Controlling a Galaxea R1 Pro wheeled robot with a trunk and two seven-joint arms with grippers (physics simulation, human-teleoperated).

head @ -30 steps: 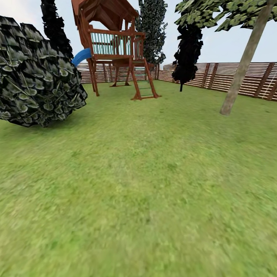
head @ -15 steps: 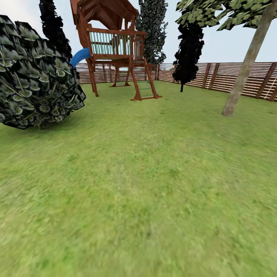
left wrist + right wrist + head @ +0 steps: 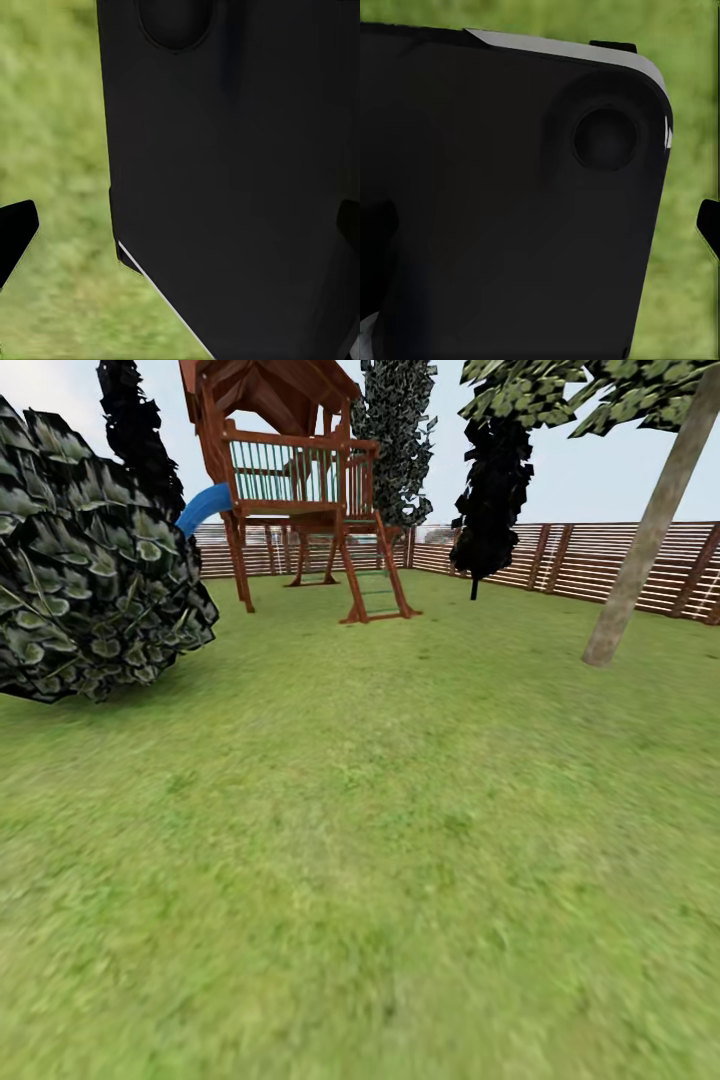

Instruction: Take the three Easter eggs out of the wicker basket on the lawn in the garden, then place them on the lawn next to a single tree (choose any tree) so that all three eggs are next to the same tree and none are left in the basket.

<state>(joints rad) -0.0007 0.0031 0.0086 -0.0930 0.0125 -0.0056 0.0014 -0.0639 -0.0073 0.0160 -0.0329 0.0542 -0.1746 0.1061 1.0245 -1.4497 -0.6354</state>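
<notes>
The Easter eggs and the wicker basket are out of view. The lawn (image 3: 380,840) stretches ahead of me through the garden. A tree (image 3: 650,530) with a pale leaning trunk stands on the grass at the far right, in front of the fence. In the left wrist view, the left gripper (image 3: 180,229) has its dark fingertips (image 3: 15,232) far apart at the picture's edges, with a black robot panel behind them. The right gripper (image 3: 544,225) looks the same, with one fingertip (image 3: 709,225) against blurred grass. Nothing is held in either gripper.
A big round dark bush (image 3: 90,570) sits at the left. A wooden play tower (image 3: 290,470) with a ladder and blue slide stands ahead. A thin black-trunked tree (image 3: 490,490) and a slatted wooden fence (image 3: 600,565) close the back.
The whole head view has shifted. The bush slid left and the pale tree drifted right and a little down, so the camera has moved forward over the grass.
</notes>
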